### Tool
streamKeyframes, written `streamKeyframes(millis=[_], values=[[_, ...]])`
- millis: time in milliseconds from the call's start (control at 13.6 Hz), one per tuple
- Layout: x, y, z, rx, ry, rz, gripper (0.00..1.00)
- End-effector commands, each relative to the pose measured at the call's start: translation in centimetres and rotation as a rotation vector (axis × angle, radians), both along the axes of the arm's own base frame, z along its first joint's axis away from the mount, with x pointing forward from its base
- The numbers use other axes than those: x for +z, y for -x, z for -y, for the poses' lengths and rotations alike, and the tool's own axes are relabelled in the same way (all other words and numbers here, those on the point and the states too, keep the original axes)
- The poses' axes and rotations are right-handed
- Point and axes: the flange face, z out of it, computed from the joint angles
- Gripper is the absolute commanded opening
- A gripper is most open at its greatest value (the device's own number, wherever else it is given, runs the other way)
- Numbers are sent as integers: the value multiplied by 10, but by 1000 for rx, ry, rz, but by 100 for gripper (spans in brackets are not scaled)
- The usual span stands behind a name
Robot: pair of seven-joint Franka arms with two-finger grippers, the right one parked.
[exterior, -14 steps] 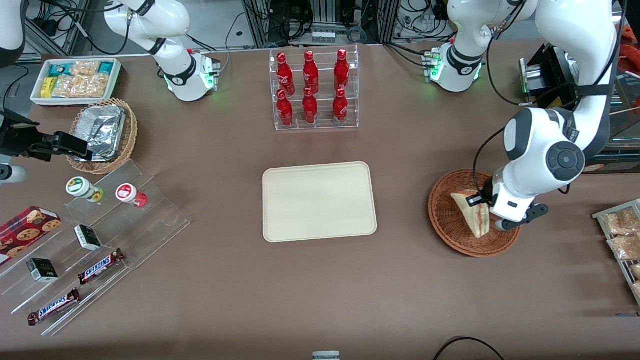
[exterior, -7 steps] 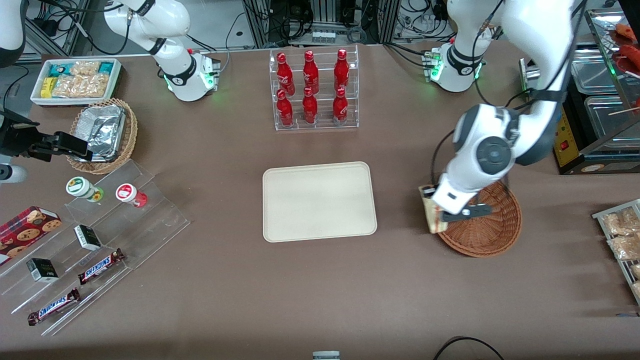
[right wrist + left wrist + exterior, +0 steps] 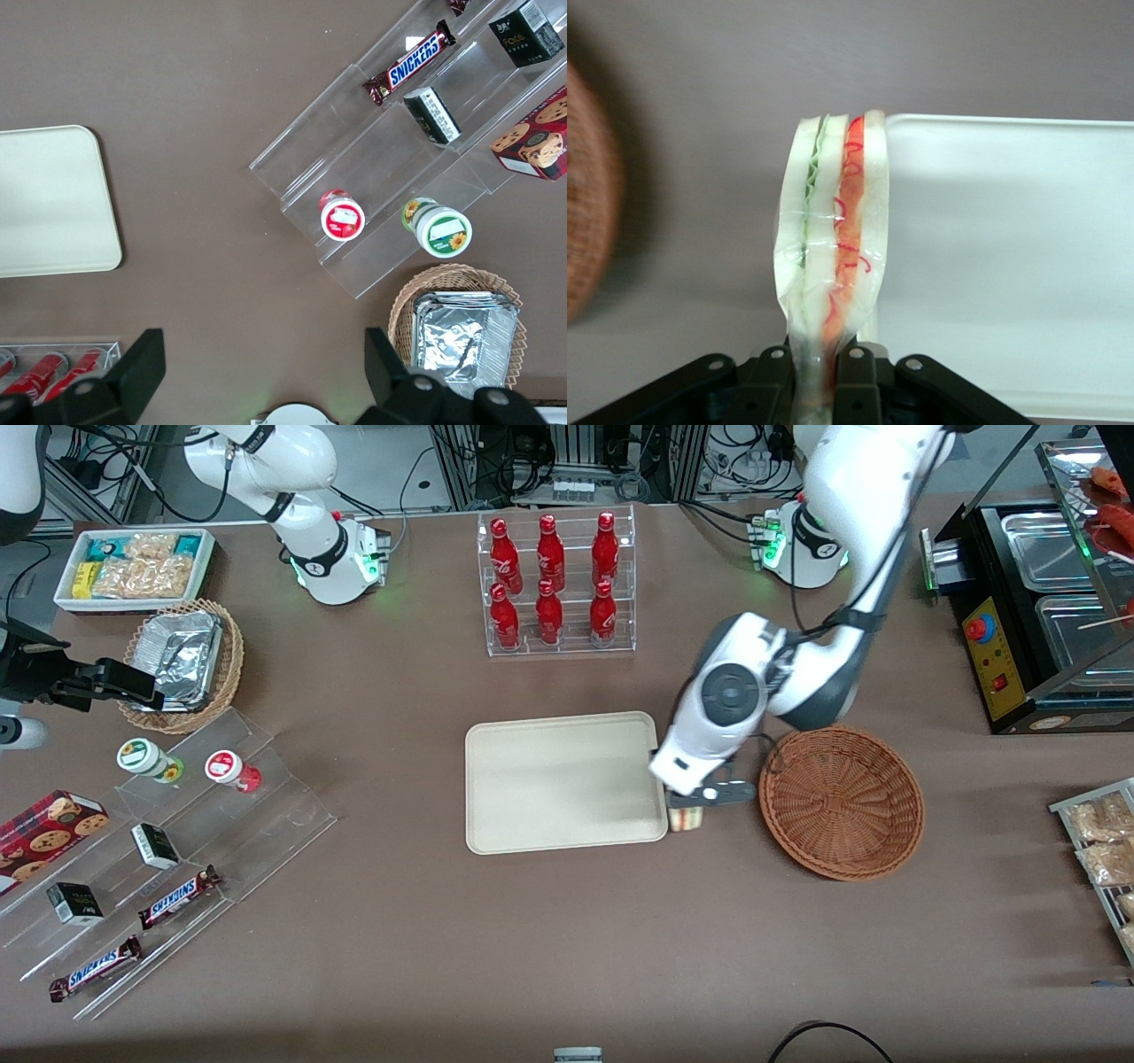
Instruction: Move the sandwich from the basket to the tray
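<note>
Wicker Basket Vacated, Sandwich Held at Tray Edge

End effector (image 3: 690,808) pinches the sandwich (image 3: 833,257) between both fingers, suspended above the counter (image 3: 567,939) at the tray (image 3: 532,779) rim, between tray and basket (image 3: 842,802).

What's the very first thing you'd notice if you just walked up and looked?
The white arm's gripper dangling a plastic-wrapped triangular sandwich with red and green filling, its fingers pinched on it, right at the edge of the flat cream rectangular tray. Beside it sits the round reddish-brown wicker basket, with nothing in it.
</note>
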Motion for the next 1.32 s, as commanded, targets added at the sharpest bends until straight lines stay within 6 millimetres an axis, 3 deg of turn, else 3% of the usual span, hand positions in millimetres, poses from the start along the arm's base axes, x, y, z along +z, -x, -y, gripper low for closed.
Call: streamKeyframes(millis=[0,147,587,953,1247], values=[[-12,1,61,39,-8,21,0],[-21,11,95,38,1,23,0],[-37,29,147,24,24,17,0],[-54,41,168,48,35,-3,0],[-58,40,168,63,33,-5,0]])
